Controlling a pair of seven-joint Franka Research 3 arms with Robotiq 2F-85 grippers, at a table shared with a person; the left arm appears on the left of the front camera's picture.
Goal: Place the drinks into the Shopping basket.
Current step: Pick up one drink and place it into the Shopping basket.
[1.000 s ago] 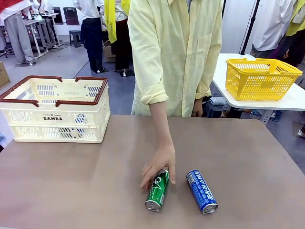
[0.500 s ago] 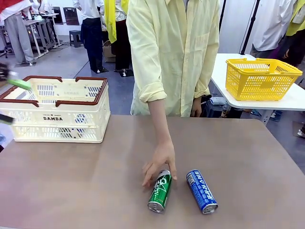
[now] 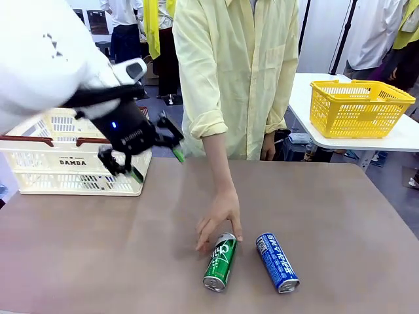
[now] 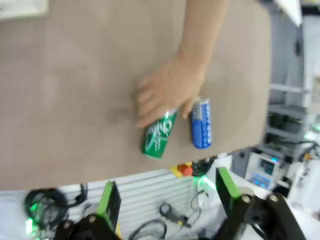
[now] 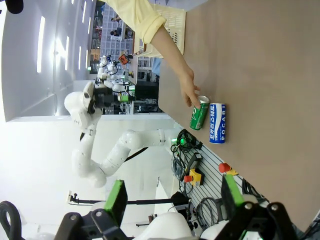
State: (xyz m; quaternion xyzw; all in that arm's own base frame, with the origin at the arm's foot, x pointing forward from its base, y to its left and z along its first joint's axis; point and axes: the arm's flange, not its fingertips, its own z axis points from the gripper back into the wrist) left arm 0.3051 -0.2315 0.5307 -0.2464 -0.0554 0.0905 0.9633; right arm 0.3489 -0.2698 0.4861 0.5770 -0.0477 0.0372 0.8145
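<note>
Both drinks are being left lying on the near surface (image 3: 340,216): the green can (image 3: 219,263), being touched by the person's hand (image 3: 219,219), and the blue can (image 3: 277,262) just beside it. Beyond, the left jaws are being held wide and empty before the Shopping basket (image 3: 39,180), which seems unfilled. The right jaws are being held wide too. Both placements are being awaited.

A person in a pale yellow shirt (image 3: 242,72), one sleeve rolled up to the elbow, stands at the far side of the brown table (image 3: 340,216). Behind and to the right, a yellow mesh basket (image 3: 359,108) sits on a separate white table (image 3: 406,139), and more people (image 3: 124,46) stand farther back on the grey floor. In the right wrist view, a red button on a yellow box (image 5: 192,176) lies among black cables on a slatted white panel (image 5: 210,165) beside the table's edge.
</note>
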